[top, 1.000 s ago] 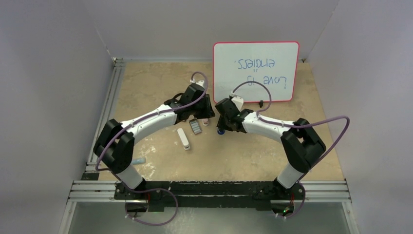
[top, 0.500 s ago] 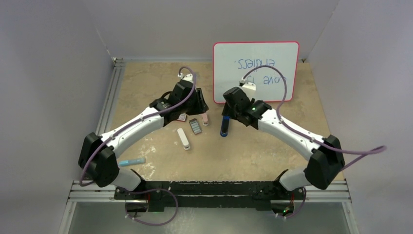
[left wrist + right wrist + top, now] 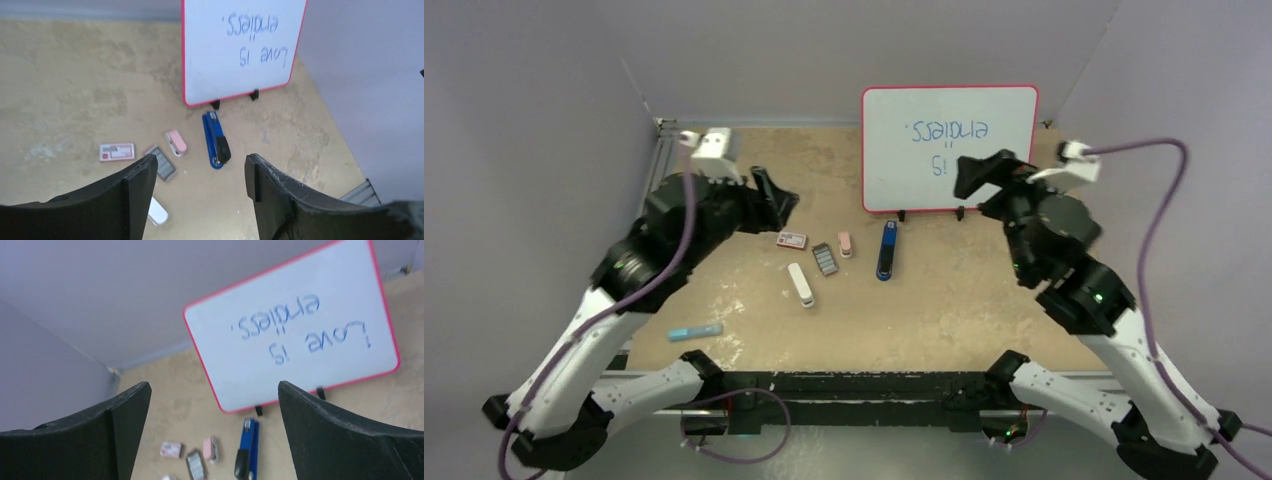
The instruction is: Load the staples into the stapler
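Observation:
The stapler [image 3: 886, 250], blue with a black top, lies on the table in front of the whiteboard; it also shows in the wrist views [image 3: 215, 140] [image 3: 247, 445]. Left of it, past a small pink piece, the dark-grey staples [image 3: 825, 259] [image 3: 162, 162] [image 3: 196, 465] lie flat. My left gripper [image 3: 776, 195] [image 3: 200, 165] hangs open high over the back left, with nothing between its fingers. My right gripper [image 3: 984, 172] [image 3: 214, 390] is open and empty, raised in front of the whiteboard, well above the stapler.
A red-framed whiteboard [image 3: 949, 148] stands at the back. Around the staples lie a pink piece [image 3: 845, 244], a red-and-white box [image 3: 792, 239] and a white oblong bar [image 3: 800, 285]. A light-blue marker [image 3: 695, 332] lies front left. Grey walls enclose the table.
Both arms have lifted up and drawn back from the table's middle, left arm leftward, right arm rightward. Both grippers have opened wide. The stapler stays on the table.

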`<state>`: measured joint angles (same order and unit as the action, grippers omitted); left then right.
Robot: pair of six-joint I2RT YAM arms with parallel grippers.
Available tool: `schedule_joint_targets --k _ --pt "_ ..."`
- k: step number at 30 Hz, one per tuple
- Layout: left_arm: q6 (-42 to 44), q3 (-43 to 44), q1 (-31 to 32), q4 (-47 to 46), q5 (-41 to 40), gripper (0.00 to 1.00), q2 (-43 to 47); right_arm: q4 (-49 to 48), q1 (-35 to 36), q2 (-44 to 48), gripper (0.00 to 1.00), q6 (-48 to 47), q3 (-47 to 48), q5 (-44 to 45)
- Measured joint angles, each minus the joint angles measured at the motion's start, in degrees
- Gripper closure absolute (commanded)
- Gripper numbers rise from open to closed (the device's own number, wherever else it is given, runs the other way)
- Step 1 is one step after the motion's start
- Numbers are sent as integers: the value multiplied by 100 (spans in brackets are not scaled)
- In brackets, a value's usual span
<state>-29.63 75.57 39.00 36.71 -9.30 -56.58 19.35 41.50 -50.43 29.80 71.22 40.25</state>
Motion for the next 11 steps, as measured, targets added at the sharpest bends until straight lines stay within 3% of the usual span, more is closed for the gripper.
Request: schedule_joint_targets --k 6,11 --pt "396 1097 -2 721 -520 31 868 -511 -4 658 1 -654 385 555" --pt "492 1458 -2 1176 -953 29 1130 -627 -15 719 1 -911 409 702"
